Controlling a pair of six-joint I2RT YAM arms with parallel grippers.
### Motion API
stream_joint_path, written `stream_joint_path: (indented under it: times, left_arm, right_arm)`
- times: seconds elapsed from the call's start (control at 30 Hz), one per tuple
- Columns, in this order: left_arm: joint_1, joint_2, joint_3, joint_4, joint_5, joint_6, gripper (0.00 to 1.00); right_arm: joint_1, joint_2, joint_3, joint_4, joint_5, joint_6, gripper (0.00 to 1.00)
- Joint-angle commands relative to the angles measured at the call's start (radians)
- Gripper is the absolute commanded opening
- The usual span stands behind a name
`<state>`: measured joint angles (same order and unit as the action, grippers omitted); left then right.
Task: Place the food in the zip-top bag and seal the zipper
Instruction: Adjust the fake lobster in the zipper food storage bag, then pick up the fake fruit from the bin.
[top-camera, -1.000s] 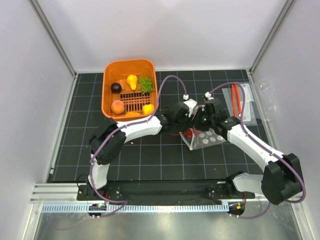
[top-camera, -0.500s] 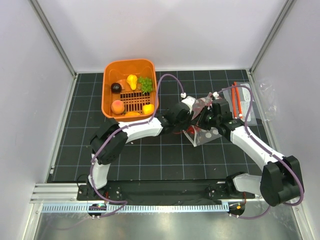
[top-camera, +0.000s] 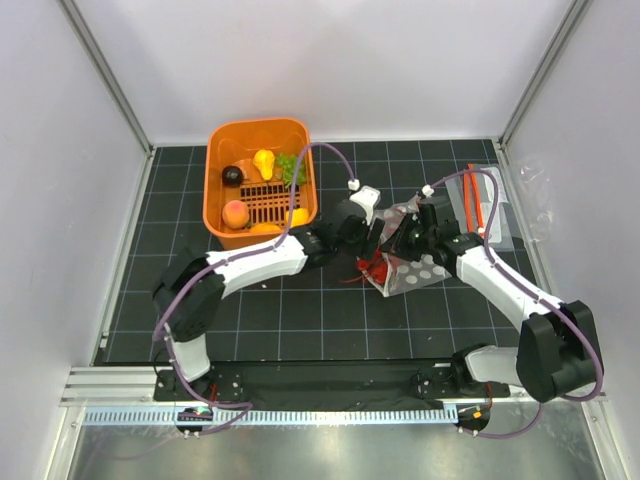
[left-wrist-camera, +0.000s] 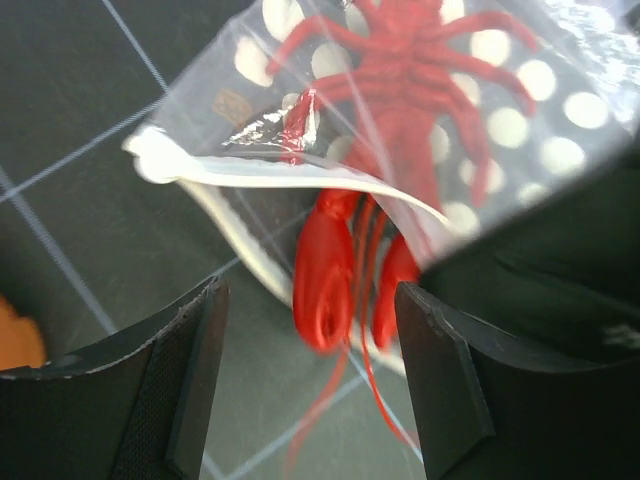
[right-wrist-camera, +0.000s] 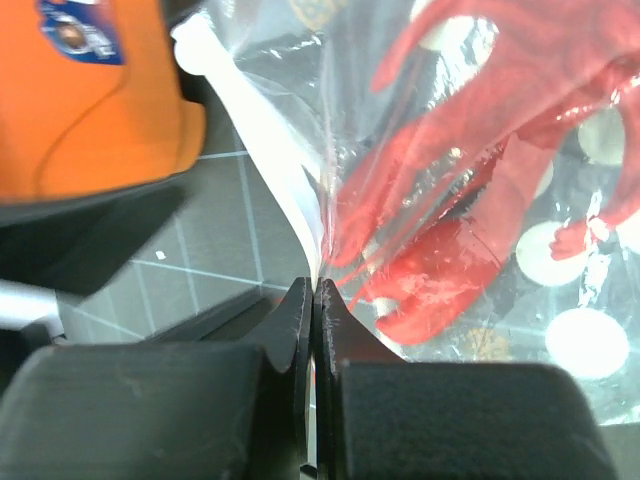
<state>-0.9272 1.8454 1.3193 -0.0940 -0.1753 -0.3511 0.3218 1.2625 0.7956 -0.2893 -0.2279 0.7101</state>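
At the far left, the orange basket (top-camera: 213, 190) holds the peach-orange fruit (top-camera: 235, 213) and the green grape bunch (top-camera: 289, 166). My left gripper (left-wrist-camera: 310, 290) hangs released, jaws wide apart, above the red lobster (left-wrist-camera: 395, 110). The lobster's body lies inside the zip-top bag (top-camera: 415, 272), and its claws poke out past the white zipper (left-wrist-camera: 250, 172). My right gripper (right-wrist-camera: 313, 300) is clenched on the bag's mouth edge. Flat clear packets (top-camera: 495, 215) lie far right.
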Motion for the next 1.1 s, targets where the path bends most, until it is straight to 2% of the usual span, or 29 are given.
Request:
stream_joint_path:
  times: [0.0, 0.17, 0.23, 0.3, 0.43, 0.47, 0.6, 0.63, 0.83, 0.93, 1.07]
  left_arm:
    - [-0.002, -0.141, -0.015, -0.030, -0.024, 0.020, 0.71]
    - [-0.001, -0.239, 0.023, -0.243, -0.128, 0.063, 0.72]
    - [0.004, -0.296, 0.037, -0.323, -0.241, 0.049, 0.75]
    - [0.034, -0.345, 0.047, -0.371, -0.276, 0.035, 0.77]
    - [0.155, -0.380, 0.090, -0.453, -0.270, -0.043, 0.82]
    - [0.215, -0.377, 0.100, -0.487, -0.262, -0.075, 0.84]
    - [0.329, -0.335, 0.165, -0.568, -0.263, -0.127, 0.93]
    - [0.350, -0.321, 0.199, -0.590, -0.266, -0.143, 1.00]
    - [0.504, -0.137, 0.358, -0.810, -0.260, -0.285, 1.00]
    - [0.528, -0.043, 0.429, -0.874, -0.273, -0.319, 1.00]
    - [0.551, 0.037, 0.457, -0.880, -0.314, -0.376, 1.00]
  right_arm:
    - [0.000, 0.028, 0.054, -0.027, 0.058, -0.009, 0.01]
    - [-0.001, 0.054, 0.063, -0.019, 0.067, -0.017, 0.01]
    - [-0.001, 0.058, 0.071, -0.024, 0.070, -0.020, 0.01]
    - [-0.001, 0.057, 0.074, -0.024, 0.068, -0.023, 0.01]
    - [-0.001, 0.058, 0.074, -0.028, 0.067, -0.027, 0.01]
    - [-0.001, 0.058, 0.073, -0.028, 0.065, -0.031, 0.01]
    - [-0.001, 0.058, 0.083, -0.047, 0.062, -0.044, 0.01]
    - [-0.001, 0.058, 0.086, -0.051, 0.062, -0.057, 0.01]
    - [-0.001, 0.071, 0.108, -0.079, 0.049, -0.098, 0.01]
    - [-0.001, 0.083, 0.114, -0.082, 0.035, -0.109, 0.01]
    - [-0.001, 0.115, 0.128, -0.091, 0.001, -0.136, 0.01]
